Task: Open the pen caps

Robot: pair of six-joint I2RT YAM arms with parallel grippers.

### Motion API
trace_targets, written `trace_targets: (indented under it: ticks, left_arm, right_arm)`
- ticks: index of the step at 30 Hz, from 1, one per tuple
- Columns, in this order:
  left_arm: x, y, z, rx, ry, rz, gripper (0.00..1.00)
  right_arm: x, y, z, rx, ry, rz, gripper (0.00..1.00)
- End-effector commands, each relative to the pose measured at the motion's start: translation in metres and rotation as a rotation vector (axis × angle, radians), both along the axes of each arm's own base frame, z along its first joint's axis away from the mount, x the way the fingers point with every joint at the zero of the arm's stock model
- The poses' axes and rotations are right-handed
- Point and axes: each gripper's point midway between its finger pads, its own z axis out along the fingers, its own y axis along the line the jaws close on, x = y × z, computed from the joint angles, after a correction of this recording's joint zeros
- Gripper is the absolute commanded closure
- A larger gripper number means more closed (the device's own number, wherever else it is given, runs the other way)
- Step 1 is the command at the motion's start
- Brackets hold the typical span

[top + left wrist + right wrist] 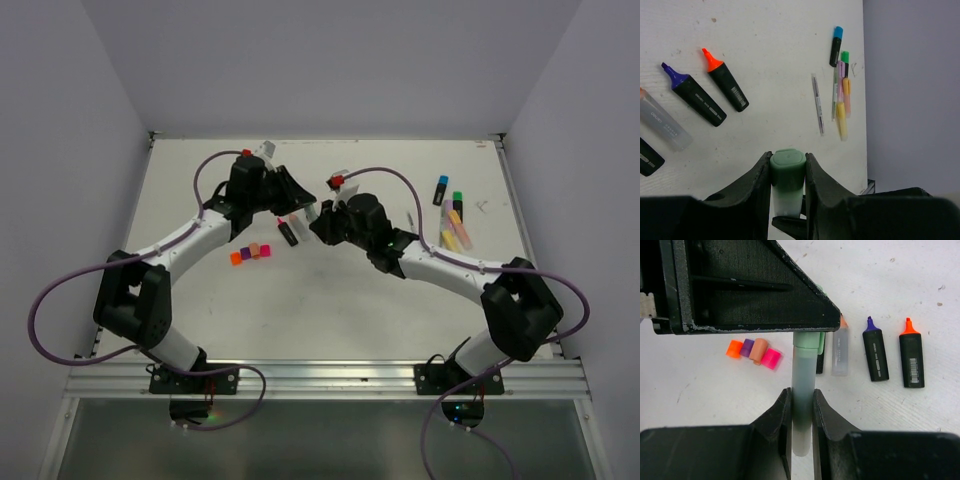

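nearest the arm bases, four loose caps (753, 351) lie in a short row on the table (330, 320), touching one another: one orange cap (733, 348), one purple cap (747, 347), one peach cap (759, 350) and one pink cap (771, 359). just beyond them the two hands meet over the table. the right hand (802, 392) is clamped round the body of one pale green highlighter (803, 375), and the left hand (787, 157) is pinched shut on its green cap (788, 170), which sits on the highlighter's end. past that lie four uncapped highlighters (875, 357): one purple-tipped, one orange-tipped, one clear-bodied and one black, half hidden. farthest off, at the table's right side, five more highlighters (842, 90) lie bunched together. two are black, with a blue cap (838, 32) and a green one, and three are pastel. two thin grey pens (818, 102) lie beside them.
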Motion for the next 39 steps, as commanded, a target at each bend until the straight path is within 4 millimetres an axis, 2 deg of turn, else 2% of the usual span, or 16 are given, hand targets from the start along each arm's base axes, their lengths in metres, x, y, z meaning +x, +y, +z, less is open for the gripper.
trace_targets:
  ticks: [1,6,11,16,17,19,20,22,23,26,27,29,30,34,35,39]
  left_arm:
    - [0.082,0.071,0.125,-0.153,-0.412,0.363,1.00]
    - [0.088,0.092,0.126,-0.161,-0.416,0.380,1.00]
    - [0.090,0.099,0.122,-0.131,-0.423,0.364,1.00]
    - [0.084,0.102,0.116,-0.050,-0.425,0.334,1.00]
    - [0.080,0.103,0.104,-0.016,-0.379,0.328,1.00]
    - [0.067,0.096,0.096,0.037,-0.372,0.282,1.00]
    - [0.056,0.095,0.074,0.071,-0.313,0.267,1.00]
    - [0.033,0.091,0.066,0.089,-0.295,0.243,1.00]
    - [0.013,0.090,0.049,0.108,-0.253,0.226,1.00]
    - [-0.026,0.091,0.004,0.154,-0.132,0.187,1.00]
    - [-0.039,0.087,0.006,0.153,-0.134,0.168,1.00]
    - [-0.062,0.080,-0.014,0.181,-0.078,0.124,1.00]
    - [-0.070,0.081,-0.015,0.189,-0.074,0.120,1.00]
    - [-0.099,0.079,-0.049,0.221,0.010,0.076,1.00]
    - [-0.103,0.078,-0.054,0.221,0.022,0.069,1.00]
    - [-0.118,0.075,-0.075,0.214,0.067,0.061,1.00]
  right_arm:
    - [-0.088,-0.009,-0.069,-0.160,0.265,0.188,1.00]
    - [-0.101,-0.013,-0.065,-0.124,0.280,0.209,1.00]
    - [-0.113,-0.012,-0.074,-0.130,0.317,0.233,1.00]
    - [-0.108,-0.022,-0.073,-0.167,0.299,0.176,1.00]
    - [-0.103,-0.021,-0.068,-0.175,0.288,0.167,1.00]
    - [-0.094,-0.030,-0.071,-0.228,0.277,0.112,1.00]
    - [-0.091,-0.033,-0.075,-0.254,0.287,0.096,1.00]
    - [-0.081,-0.042,-0.082,-0.315,0.275,0.038,1.00]
    - [-0.078,-0.043,-0.088,-0.349,0.287,0.035,1.00]
    - [-0.069,-0.041,-0.091,-0.357,0.284,0.030,1.00]
    - [-0.067,-0.040,-0.096,-0.361,0.292,0.028,1.00]
    - [-0.060,-0.036,-0.095,-0.338,0.295,0.027,1.00]
    - [-0.057,-0.035,-0.099,-0.333,0.302,0.024,1.00]
    - [-0.042,-0.030,-0.103,-0.244,0.337,0.036,1.00]
    - [-0.041,-0.021,-0.099,-0.196,0.338,0.075,1.00]
    - [-0.036,-0.012,-0.100,-0.161,0.336,0.107,1.00]
